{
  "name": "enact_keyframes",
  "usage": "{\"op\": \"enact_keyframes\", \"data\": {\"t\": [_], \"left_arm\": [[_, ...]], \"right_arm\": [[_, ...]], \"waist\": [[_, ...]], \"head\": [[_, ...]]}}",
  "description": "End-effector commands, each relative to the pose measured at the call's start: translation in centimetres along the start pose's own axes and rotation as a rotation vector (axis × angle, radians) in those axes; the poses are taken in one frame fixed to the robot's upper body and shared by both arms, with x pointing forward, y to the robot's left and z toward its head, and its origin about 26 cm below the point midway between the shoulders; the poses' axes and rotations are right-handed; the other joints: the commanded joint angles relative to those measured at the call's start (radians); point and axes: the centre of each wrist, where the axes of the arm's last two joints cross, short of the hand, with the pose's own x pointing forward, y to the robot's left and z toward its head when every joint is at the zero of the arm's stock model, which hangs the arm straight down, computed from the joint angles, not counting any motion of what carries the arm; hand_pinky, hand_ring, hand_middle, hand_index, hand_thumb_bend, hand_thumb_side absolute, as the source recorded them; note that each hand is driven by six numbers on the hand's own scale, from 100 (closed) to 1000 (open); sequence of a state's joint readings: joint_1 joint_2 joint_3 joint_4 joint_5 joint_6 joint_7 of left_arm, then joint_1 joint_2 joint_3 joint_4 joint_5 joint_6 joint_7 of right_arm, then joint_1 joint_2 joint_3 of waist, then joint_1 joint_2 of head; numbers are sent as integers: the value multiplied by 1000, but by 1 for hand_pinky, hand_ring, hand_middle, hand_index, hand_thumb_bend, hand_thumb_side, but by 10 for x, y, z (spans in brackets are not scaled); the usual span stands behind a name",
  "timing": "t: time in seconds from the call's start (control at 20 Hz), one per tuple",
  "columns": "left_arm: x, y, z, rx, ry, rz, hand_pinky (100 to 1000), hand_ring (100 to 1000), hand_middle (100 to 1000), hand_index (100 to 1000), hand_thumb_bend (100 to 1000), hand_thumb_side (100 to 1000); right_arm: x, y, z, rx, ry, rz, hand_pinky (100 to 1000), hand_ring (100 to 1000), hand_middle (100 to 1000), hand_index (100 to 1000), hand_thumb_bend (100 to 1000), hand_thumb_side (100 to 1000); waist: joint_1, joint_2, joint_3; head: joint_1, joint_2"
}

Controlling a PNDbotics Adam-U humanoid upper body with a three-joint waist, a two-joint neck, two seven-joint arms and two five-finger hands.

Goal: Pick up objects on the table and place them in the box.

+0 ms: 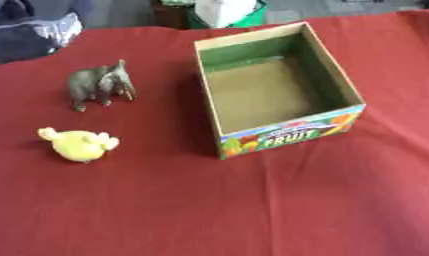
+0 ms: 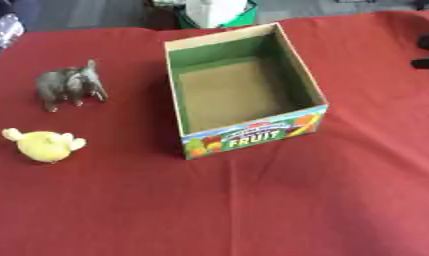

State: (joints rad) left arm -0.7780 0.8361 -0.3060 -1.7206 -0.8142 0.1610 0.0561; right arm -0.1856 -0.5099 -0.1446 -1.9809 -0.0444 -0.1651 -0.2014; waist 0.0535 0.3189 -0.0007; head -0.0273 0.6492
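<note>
Two toys stand on the red cloth (image 1: 252, 210) in the left eye view: a grey elephant (image 1: 100, 85) and, nearer, a yellow plush (image 1: 78, 144), both well left of the open, empty box (image 1: 292, 134). In the right eye view, dark shapes at the right edge may be the right hand (image 2: 427, 42); its finger state cannot be told.

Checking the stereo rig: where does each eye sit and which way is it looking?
Left eye view: in the head, looking down at the red cloth; toy elephant, yellow toy and open box. Part of the left arm shows at the top left.
Right eye view: same head, same downward look, set slightly to the right; dark shapes at the right edge, too cut off to identify.
Both share the elephant, the yellow toy and the box, which holds nothing.
</note>
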Motion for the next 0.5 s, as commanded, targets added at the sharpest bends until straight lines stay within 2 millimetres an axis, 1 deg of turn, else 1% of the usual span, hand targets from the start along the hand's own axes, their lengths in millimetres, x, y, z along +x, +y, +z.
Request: {"op": "enact_keyframes", "data": {"t": [0.05,0.1,0.2,0.25,0.3,0.35,0.4,0.45,0.5], "left_arm": [[-16,-2,-5,-73,-13,-94,804,805,843,935,623,829],[-20,-5,-7,-99,-14,-112,804,807,848,934,673,806],[-28,-9,-10,-144,-11,-147,806,811,856,929,694,799],[-32,-11,-12,-165,-8,-162,812,815,863,932,732,796],[-36,-13,-14,-185,-6,-174,813,817,864,933,744,796],[-39,-16,-15,-207,-2,-185,825,828,871,946,795,807],[-43,-19,-17,-229,3,-195,828,830,872,949,808,811],[-46,-22,-18,-253,8,-203,834,837,877,959,858,825],[-50,-26,-19,-278,14,-212,836,839,878,963,875,828]], "right_arm": [[8,-5,-7,23,-39,25,666,769,656,812,100,1000],[8,-5,-7,24,-39,25,666,769,655,812,100,1000],[8,-4,-7,25,-37,25,666,768,655,811,100,1000],[8,-4,-7,25,-36,25,666,768,652,811,100,1000],[8,-4,-7,26,-36,25,666,768,652,811,100,1000],[8,-4,-7,26,-35,25,666,766,650,811,100,1000],[8,-4,-7,26,-34,24,666,766,650,811,100,1000],[8,-4,-7,26,-34,24,666,766,650,811,100,1000],[8,-4,-7,27,-34,24,666,766,649,811,100,1000]], "waist": [[0,-23,-1],[0,-24,-1],[1,-24,0],[2,-24,1],[1,-24,1],[1,-24,1],[1,-24,1],[0,-23,1],[0,-23,1]], "head": [[5,-8],[4,-9],[4,-10],[4,-10],[4,-10],[5,-10],[4,-10],[4,-9],[4,-8]]}}
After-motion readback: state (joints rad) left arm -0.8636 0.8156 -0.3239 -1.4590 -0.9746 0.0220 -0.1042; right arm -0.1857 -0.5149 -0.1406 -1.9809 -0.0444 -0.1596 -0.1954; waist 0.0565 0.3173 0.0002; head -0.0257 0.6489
